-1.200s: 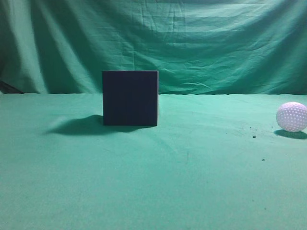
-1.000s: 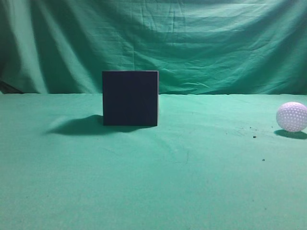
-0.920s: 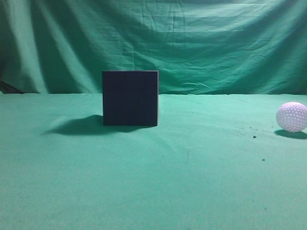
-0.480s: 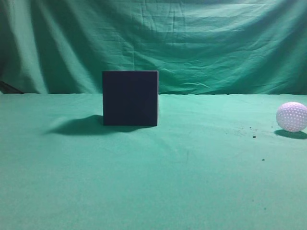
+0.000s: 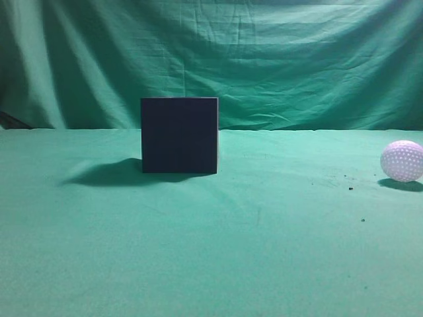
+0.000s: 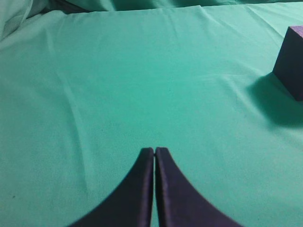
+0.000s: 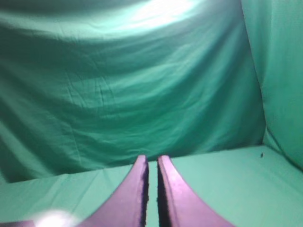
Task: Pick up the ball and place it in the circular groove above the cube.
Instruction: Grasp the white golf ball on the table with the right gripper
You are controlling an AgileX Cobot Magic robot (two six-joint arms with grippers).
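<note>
A dark cube (image 5: 179,135) stands on the green cloth left of centre in the exterior view. Its top face and groove are not visible from this height. A white dimpled ball (image 5: 402,160) lies on the cloth at the far right. Neither gripper shows in the exterior view. In the left wrist view my left gripper (image 6: 155,150) is shut and empty over bare cloth, with the cube (image 6: 289,61) at the right edge. In the right wrist view my right gripper (image 7: 151,159) is shut and empty, and a blurred white patch that looks like the ball (image 7: 54,220) sits at the bottom left.
A green cloth (image 5: 251,251) covers the table and hangs as a backdrop (image 5: 264,59) behind it. A few dark specks (image 5: 350,188) lie on the cloth near the ball.
</note>
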